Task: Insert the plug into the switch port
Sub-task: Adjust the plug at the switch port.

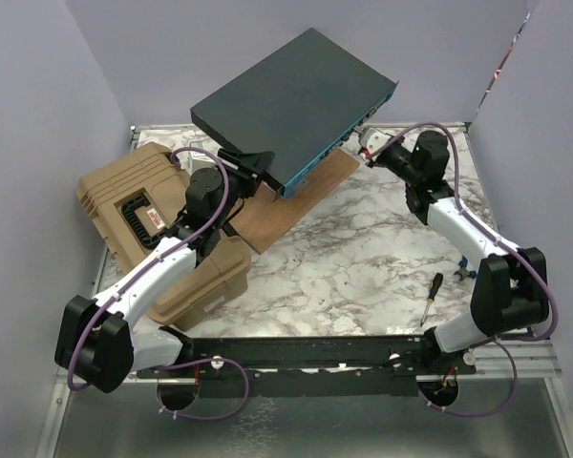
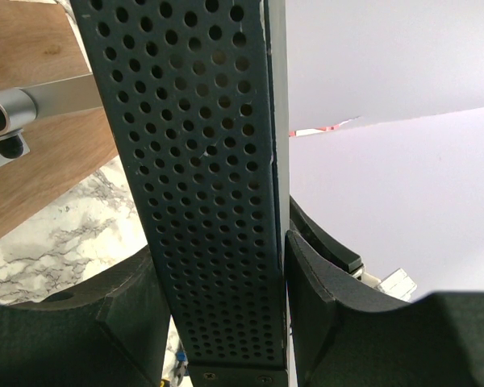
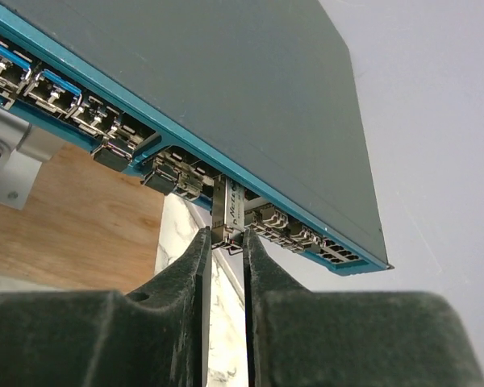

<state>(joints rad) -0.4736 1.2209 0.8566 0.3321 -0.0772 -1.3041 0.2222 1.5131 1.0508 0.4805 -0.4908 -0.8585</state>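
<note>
Marble counter [image 1: 363, 258], switch [image 1: 286, 105] held up at a tilt.
The left claw [image 2: 222, 266] clamps its side; the right claw [image 3: 224, 242] pinches the plug [image 3: 227, 205]. Push straight in, no twist.

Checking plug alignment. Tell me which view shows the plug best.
Right wrist: the plug sits centre-frame, between the right hand's fingers at the switch's port row. From the top it is too small to make out. The left wrist shows the switch's perforated side, not the plug.

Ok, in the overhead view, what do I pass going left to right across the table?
Left to right: tan ribbed case → dark grey switch → screwdriver.
</note>
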